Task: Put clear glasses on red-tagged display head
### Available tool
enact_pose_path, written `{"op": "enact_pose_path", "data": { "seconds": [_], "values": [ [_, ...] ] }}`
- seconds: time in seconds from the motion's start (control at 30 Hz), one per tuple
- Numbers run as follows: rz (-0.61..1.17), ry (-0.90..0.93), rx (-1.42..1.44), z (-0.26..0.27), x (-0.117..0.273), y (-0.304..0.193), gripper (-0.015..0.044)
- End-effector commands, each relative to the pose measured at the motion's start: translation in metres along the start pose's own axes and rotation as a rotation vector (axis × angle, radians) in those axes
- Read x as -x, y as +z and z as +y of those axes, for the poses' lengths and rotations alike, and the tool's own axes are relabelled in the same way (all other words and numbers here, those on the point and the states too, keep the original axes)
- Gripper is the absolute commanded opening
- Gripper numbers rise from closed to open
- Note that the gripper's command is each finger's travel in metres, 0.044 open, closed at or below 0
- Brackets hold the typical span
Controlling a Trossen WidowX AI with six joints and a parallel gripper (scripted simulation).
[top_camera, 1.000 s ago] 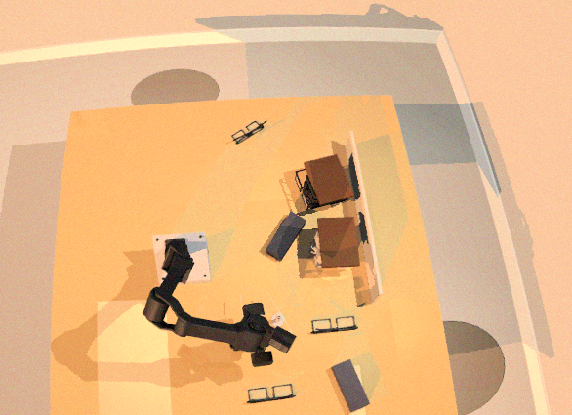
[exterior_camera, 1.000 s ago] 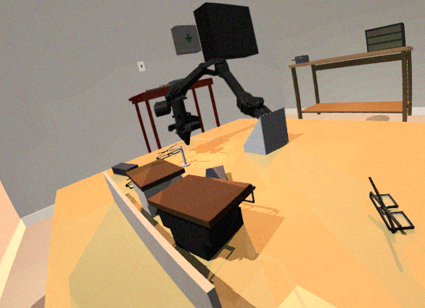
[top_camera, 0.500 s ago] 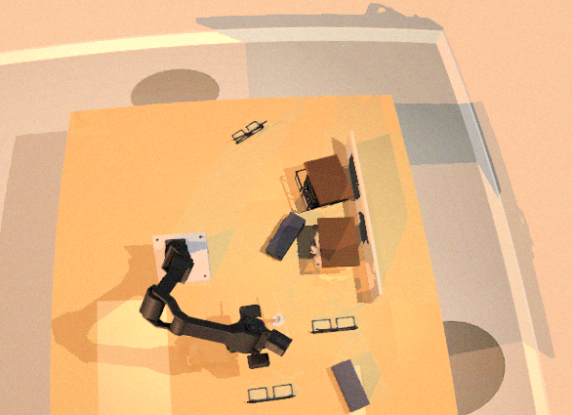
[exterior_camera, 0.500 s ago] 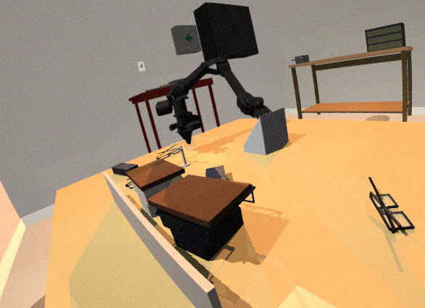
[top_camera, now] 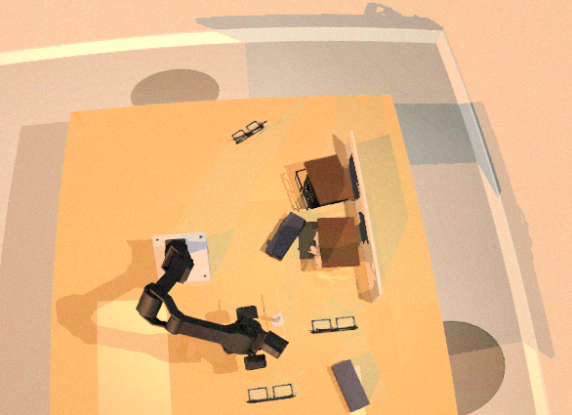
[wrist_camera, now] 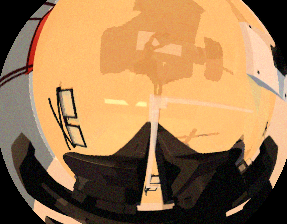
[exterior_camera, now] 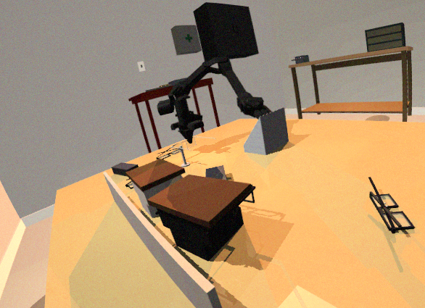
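My gripper [exterior_camera: 190,140] [wrist_camera: 151,125] points down over the table and is shut on the clear glasses [wrist_camera: 155,103]. A pale temple reaches right in the wrist view; the thin frame is faint in the top and exterior views. A small white stand [top_camera: 277,319] [exterior_camera: 184,157] is beside the gripper. The grey head [top_camera: 338,241] [exterior_camera: 145,193] has a brown top and no glasses that I can make out. The black head [top_camera: 329,181] [exterior_camera: 203,232] has a brown top and wears black-framed glasses [top_camera: 300,178] [exterior_camera: 250,196]. No red tag shows in any view.
A low upright panel [top_camera: 367,220] [exterior_camera: 159,235] stands behind both heads. A dark blue block [top_camera: 285,235] [exterior_camera: 215,172] sits before them, another [top_camera: 349,386] [exterior_camera: 125,168] farther off. Black glasses lie at the back [top_camera: 249,132] [exterior_camera: 392,211], and other pairs [top_camera: 334,324] [top_camera: 270,393] near the gripper.
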State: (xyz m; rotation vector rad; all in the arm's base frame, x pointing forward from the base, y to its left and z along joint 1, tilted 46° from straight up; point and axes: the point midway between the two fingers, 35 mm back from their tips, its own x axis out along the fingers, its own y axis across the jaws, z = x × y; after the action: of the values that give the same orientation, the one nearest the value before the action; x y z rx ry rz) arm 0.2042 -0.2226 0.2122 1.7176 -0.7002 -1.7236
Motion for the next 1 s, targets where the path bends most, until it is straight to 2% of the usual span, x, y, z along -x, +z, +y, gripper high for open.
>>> {"op": "enact_pose_path", "data": {
  "seconds": [0.0, 0.97],
  "values": [
    [0.001, 0.002, -0.003, 0.001, 0.0006, 0.0027, 0.0],
    [0.002, 0.0, -0.004, 0.001, 0.0054, -0.0068, 0.0]
  ]
}}
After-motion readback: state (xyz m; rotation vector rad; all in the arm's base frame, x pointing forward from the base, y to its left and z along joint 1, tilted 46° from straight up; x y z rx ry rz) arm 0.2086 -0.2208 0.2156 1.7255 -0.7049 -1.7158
